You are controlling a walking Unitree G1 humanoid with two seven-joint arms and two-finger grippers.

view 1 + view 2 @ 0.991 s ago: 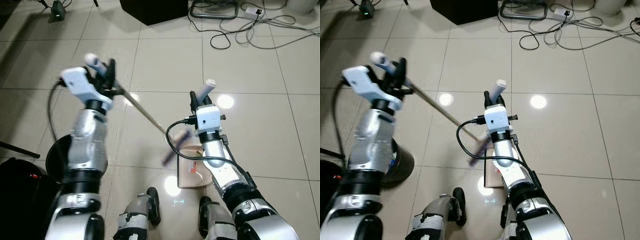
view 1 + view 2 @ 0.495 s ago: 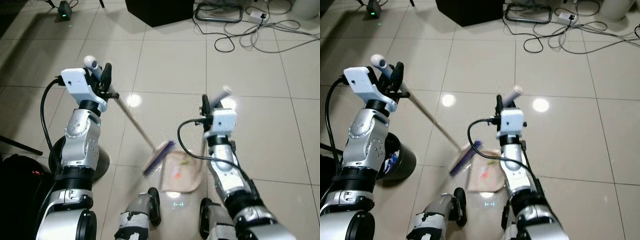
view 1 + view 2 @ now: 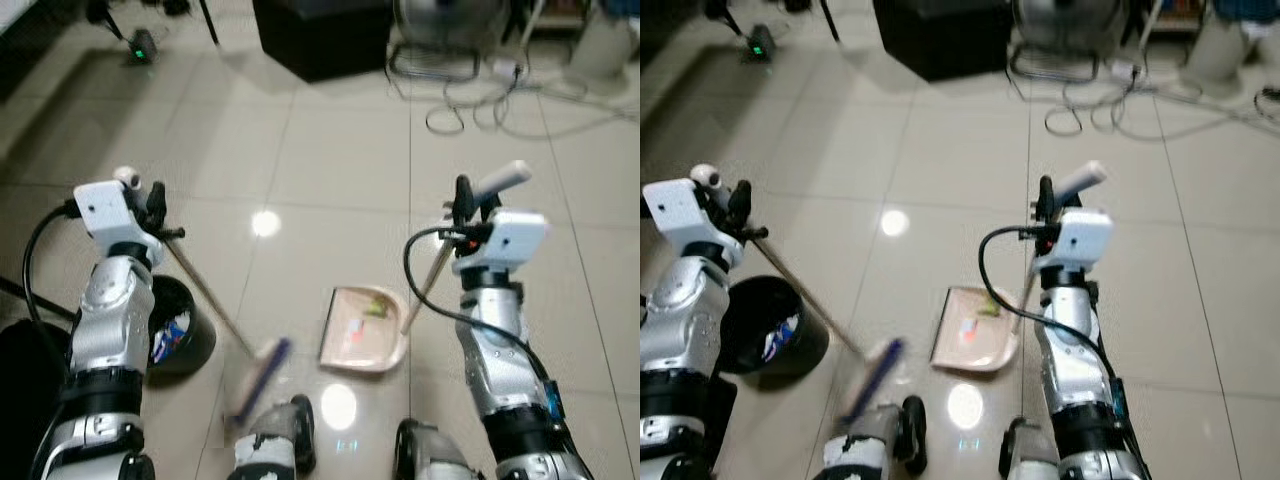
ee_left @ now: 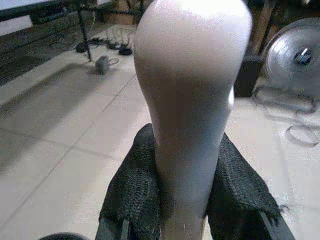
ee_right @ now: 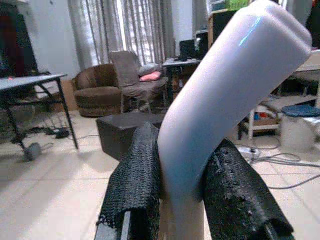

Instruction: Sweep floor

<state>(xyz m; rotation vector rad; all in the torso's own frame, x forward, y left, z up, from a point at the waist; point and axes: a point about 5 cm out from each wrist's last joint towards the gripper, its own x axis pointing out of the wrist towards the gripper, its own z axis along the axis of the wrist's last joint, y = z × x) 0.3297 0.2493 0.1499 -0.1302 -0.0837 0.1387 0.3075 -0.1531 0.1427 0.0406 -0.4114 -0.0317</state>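
- The floor (image 3: pixel 340 150) is glossy beige tile crossed by thin grout lines, with two bright ceiling-light reflections on it — one between the arms, one close to the robot's feet.
- Nearest the robot, the broom head (image 3: pixel 256 375) lies low by its left foot, blurred, its dark bristle edge just showing.
- The broom handle (image 3: pixel 205 297) slants up from that head toward the robot's left, passing just beside the bin.
- The left gripper (image 4: pixel 182 197) is clamped around the top of that handle; in the left wrist view the black fingers (image 4: pixel 132 192) press on both sides of the pale rounded end.
- A black round bin (image 3: pixel 180 335) stands beside the left arm, with bits of coloured rubbish inside.
- The dustpan (image 3: pixel 362 330) sits flat on the tiles between the arms, a little toward the right; a few small scraps lie in it — red and greenish.
- The dustpan handle (image 3: pixel 432 275) rises at a slant from the pan's right edge to the right gripper (image 5: pixel 187 192), which is closed on its white angled grip, fingers tight on either side.
- Farther off, tangled cables (image 3: pixel 480 90) trail over the tiles at the far right.
- A dark box-like unit (image 3: pixel 325 35) stands at the far middle.
- A round fan (image 4: pixel 295 57) stands on the floor to the right of it.
- In the right wrist view a brown armchair (image 5: pixel 95 92) and curtains (image 5: pixel 130 30) stand at the back of the room.
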